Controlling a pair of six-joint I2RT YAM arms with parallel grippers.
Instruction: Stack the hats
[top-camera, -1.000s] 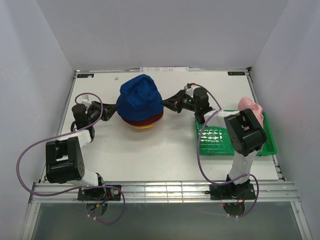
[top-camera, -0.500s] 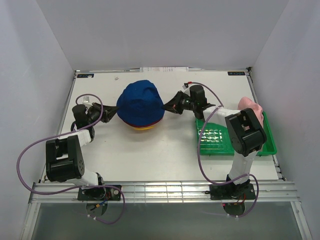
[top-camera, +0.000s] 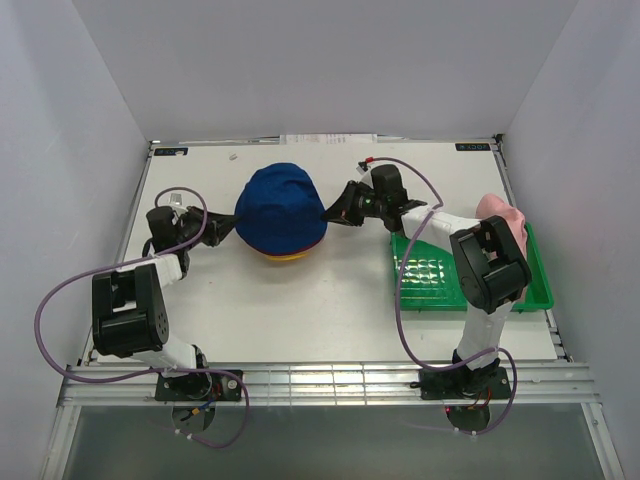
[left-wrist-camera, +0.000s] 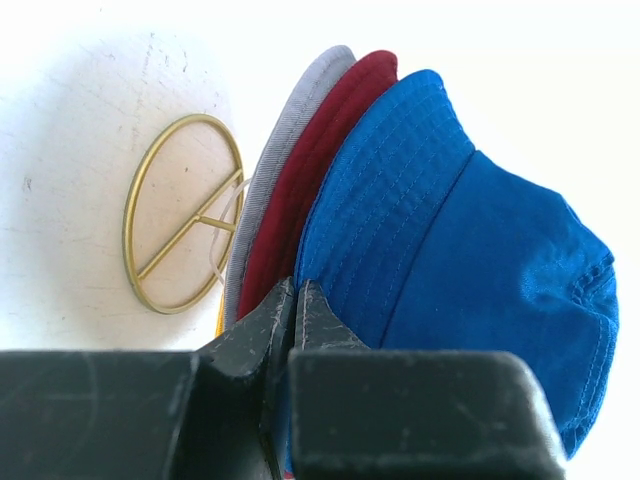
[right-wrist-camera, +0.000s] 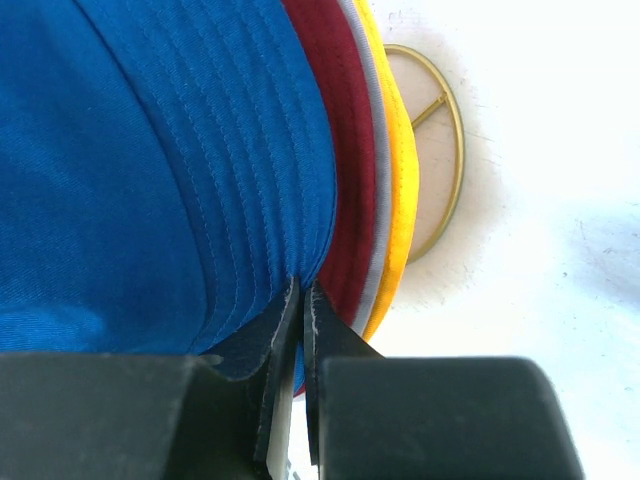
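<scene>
A royal blue hat (top-camera: 280, 205) sits on top of the stack of hats, over dark red (left-wrist-camera: 320, 170), grey (left-wrist-camera: 287, 150) and yellow (right-wrist-camera: 400, 180) brims. My left gripper (top-camera: 228, 226) is at the stack's left side, shut on the blue brim (left-wrist-camera: 340, 230). At the right side my right gripper (top-camera: 328, 214) is shut on the same brim (right-wrist-camera: 250, 170). In both wrist views the jaws pinch the brim's edge. A pink hat (top-camera: 503, 215) lies at the far right on the green tray (top-camera: 440, 280).
The gold wire stand's ring base (left-wrist-camera: 185, 215) rests on the white table under the stack, also seen as gold ring (right-wrist-camera: 440, 170) in the right wrist view. White walls close in the table on three sides. A paper label (top-camera: 330, 139) lies at the back edge.
The blue hat has come down over the stack and its crown now looks rounder and lower. Both grippers have kept their hold on the brim, and the right one has moved down and turned.
</scene>
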